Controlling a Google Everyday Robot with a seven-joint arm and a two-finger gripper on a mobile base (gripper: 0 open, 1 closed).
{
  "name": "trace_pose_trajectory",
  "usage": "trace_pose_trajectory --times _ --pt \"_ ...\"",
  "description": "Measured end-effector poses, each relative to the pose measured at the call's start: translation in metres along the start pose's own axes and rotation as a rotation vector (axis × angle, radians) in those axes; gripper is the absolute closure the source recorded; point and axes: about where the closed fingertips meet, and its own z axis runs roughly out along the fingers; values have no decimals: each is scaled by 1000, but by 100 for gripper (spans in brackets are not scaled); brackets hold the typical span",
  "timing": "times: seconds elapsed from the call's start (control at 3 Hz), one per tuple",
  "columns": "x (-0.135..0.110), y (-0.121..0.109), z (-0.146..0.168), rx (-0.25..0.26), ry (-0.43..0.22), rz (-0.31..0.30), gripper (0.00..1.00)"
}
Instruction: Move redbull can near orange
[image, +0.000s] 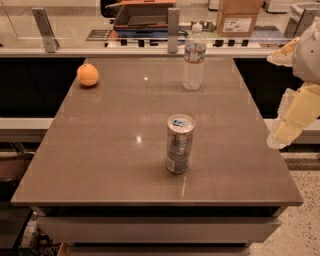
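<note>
The redbull can (179, 144), silver and blue, stands upright on the brown table (100, 150), a little right of centre and towards the front. The orange (88, 75) lies at the table's far left corner, well apart from the can. My gripper (289, 124) hangs at the end of the cream-coloured arm beyond the table's right edge, to the right of the can and clear of it. It holds nothing that I can see.
A clear plastic water bottle (194, 57) stands upright at the table's far edge, behind the can. Behind the table runs a counter with a glass rail (172, 25), a cardboard box (239, 17) and a tray (142, 15).
</note>
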Motion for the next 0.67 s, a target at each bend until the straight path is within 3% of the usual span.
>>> trace_pose_trajectory --times 0.67 --pt "-18 21 64 -129 -268 4 0"
